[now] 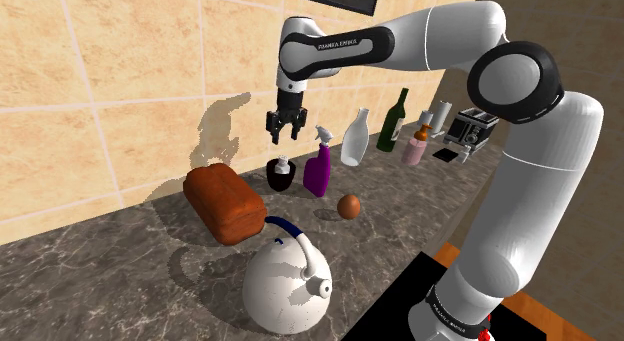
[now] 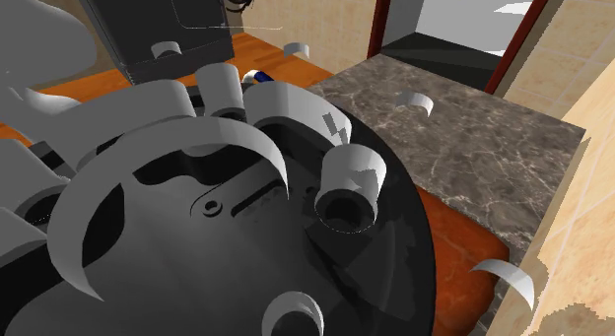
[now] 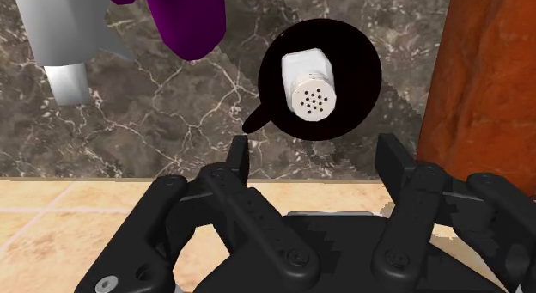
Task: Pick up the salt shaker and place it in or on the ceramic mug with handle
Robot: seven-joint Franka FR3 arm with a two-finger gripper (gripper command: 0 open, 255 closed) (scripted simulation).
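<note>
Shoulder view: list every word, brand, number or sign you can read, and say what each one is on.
"FRANKA EMIKA", as far as it can be made out: small white lettering on the arm's dark forearm link.
White lettering on the black ring at the arm's base: too small to read.
No other text can be read in this view.

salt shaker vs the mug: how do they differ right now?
Colour: the salt shaker is white, the mug black.
Size: the shaker is narrower than the mug and sits inside it.
Top: the shaker ends in a perforated cap; the mug is open-mouthed, with a handle.
Shared: both sit below the open gripper, neither clasped.
</note>
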